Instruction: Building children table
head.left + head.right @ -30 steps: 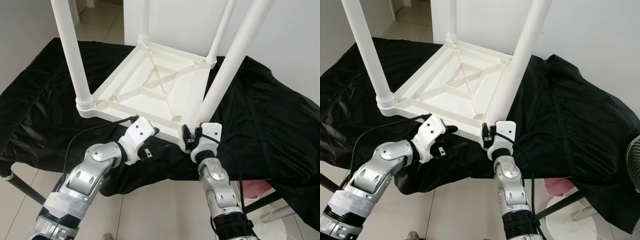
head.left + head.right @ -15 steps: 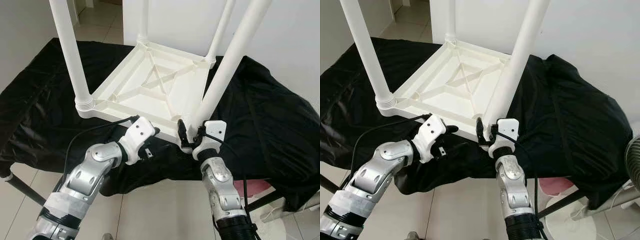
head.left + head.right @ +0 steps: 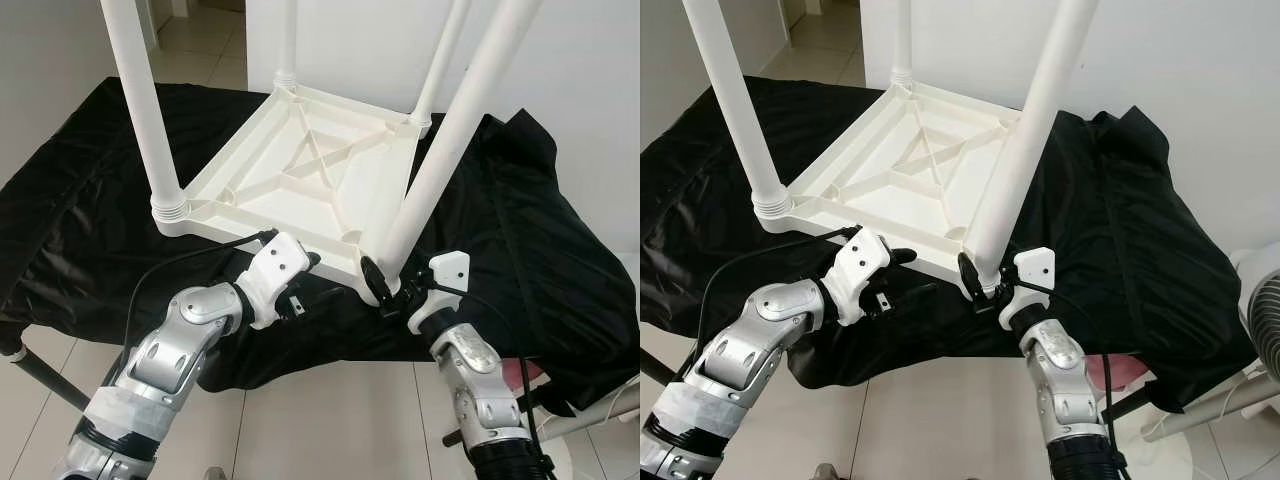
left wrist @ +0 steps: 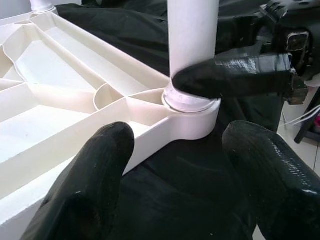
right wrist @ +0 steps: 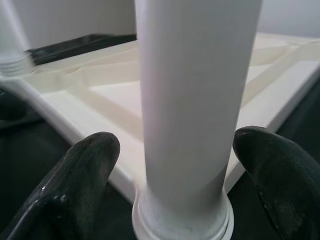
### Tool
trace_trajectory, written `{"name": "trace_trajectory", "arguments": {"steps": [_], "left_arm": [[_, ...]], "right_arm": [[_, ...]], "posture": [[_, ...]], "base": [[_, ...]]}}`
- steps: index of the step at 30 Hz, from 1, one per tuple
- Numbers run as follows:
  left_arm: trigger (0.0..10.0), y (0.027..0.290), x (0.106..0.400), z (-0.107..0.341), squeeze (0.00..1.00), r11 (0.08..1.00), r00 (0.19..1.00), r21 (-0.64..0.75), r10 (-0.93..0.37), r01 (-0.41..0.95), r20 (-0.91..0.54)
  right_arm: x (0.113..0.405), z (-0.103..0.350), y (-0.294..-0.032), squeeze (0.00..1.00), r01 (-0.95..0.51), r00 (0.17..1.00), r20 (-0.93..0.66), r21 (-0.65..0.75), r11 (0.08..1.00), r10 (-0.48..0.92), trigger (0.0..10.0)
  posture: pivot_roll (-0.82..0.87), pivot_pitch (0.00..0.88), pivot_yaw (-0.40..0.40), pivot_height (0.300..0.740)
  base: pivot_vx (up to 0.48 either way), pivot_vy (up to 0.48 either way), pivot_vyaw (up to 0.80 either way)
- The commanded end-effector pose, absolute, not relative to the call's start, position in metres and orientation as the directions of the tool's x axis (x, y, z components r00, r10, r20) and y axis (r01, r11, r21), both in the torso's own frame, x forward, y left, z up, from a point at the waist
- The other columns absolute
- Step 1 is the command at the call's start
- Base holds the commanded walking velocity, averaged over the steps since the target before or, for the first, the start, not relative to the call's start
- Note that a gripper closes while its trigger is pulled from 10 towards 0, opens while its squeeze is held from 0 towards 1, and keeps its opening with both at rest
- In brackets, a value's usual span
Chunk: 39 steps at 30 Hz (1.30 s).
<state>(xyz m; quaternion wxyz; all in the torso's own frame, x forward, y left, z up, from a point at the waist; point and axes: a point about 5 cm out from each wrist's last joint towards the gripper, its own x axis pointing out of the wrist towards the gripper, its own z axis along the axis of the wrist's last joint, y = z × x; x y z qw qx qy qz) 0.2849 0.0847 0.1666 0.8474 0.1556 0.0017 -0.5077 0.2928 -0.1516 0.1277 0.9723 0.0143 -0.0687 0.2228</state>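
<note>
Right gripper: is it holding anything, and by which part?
The right gripper straddles the near table leg at its base by the socket; contact cannot be told.

I count one white tabletop [image 3: 300,170], lying upside down, with four white legs [image 3: 143,110] standing up from its corners. One black cloth [image 3: 560,260] lies under it. I have two grippers: my left gripper [image 3: 300,290] and my right gripper [image 3: 385,290], each with two black fingers [image 4: 95,170].
</note>
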Motion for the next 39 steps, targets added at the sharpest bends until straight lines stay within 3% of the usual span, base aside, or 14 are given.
{"name": "trace_trajectory", "arguments": {"steps": [1, 13, 20, 21, 22, 23, 24, 25, 39], "left_arm": [[10.0, 0.081, 0.279, 0.165, 0.00, 0.403, 0.449, 0.249, -0.878, 0.881, -0.168], [10.0, 0.079, 0.277, 0.165, 0.00, 0.400, 0.445, 0.245, -0.879, 0.883, -0.169], [10.0, 0.079, 0.280, 0.166, 0.00, 0.406, 0.454, 0.257, -0.875, 0.877, -0.169], [10.0, 0.080, 0.281, 0.168, 0.00, 0.408, 0.458, 0.261, -0.873, 0.875, -0.168], [10.0, 0.080, 0.281, 0.168, 0.00, 0.408, 0.458, 0.261, -0.873, 0.875, -0.168], [10.0, 0.080, 0.281, 0.169, 0.00, 0.411, 0.461, 0.264, -0.872, 0.873, -0.166], [10.0, 0.080, 0.281, 0.169, 0.00, 0.411, 0.461, 0.264, -0.872, 0.873, -0.166], [10.0, 0.081, 0.281, 0.169, 0.00, 0.414, 0.464, 0.264, -0.870, 0.871, -0.165], [10.0, 0.082, 0.283, 0.170, 0.00, 0.431, 0.479, 0.262, -0.863, 0.863, -0.160]], "right_arm": [[0.296, 0.125, -0.160, 0.00, -0.460, 0.883, 0.117, 0.013, 0.888, 0.455, 10.0], [0.308, 0.124, -0.157, 0.00, -0.609, 0.791, 0.059, -0.037, 0.793, 0.610, 10.0], [0.326, 0.124, -0.140, 0.00, -0.695, 0.717, 0.013, -0.066, 0.716, 0.697, 10.0], [0.327, 0.122, -0.139, 0.00, -0.701, 0.711, -0.002, -0.074, 0.709, 0.703, 4.9], [0.327, 0.122, -0.139, 0.00, -0.701, 0.711, -0.002, -0.074, 0.709, 0.703, 4.9], [0.328, 0.121, -0.139, 0.00, -0.701, 0.712, -0.004, -0.068, 0.710, 0.702, 2.7], [0.328, 0.121, -0.139, 0.00, -0.701, 0.712, -0.004, -0.068, 0.710, 0.702, 2.7], [0.328, 0.120, -0.139, 0.00, -0.703, 0.710, -0.007, -0.063, 0.709, 0.704, 0.0], [0.331, 0.118, -0.145, 0.00, -0.705, 0.708, 0.003, -0.038, 0.708, 0.706, 0.0]], "posture": [[0.03, 0.027, -0.082, 0.740], [0.03, 0.023, -0.077, 0.740], [0.04, 0.024, -0.075, 0.740], [0.05, 0.028, -0.079, 0.740], [0.05, 0.028, -0.079, 0.740], [0.05, 0.028, -0.079, 0.740], [0.05, 0.028, -0.079, 0.740], [0.05, 0.030, -0.077, 0.740], [0.05, 0.040, -0.083, 0.740]], "base": [[0.000, 0.000, 0.00], [0.000, 0.000, 0.00], [0.000, 0.000, 0.00], [0.000, 0.000, 0.00], [0.000, 0.000, 0.00], [0.000, 0.000, 0.00], [0.000, 0.000, 0.00], [0.000, 0.000, 0.00], [0.000, 0.000, 0.00]]}}
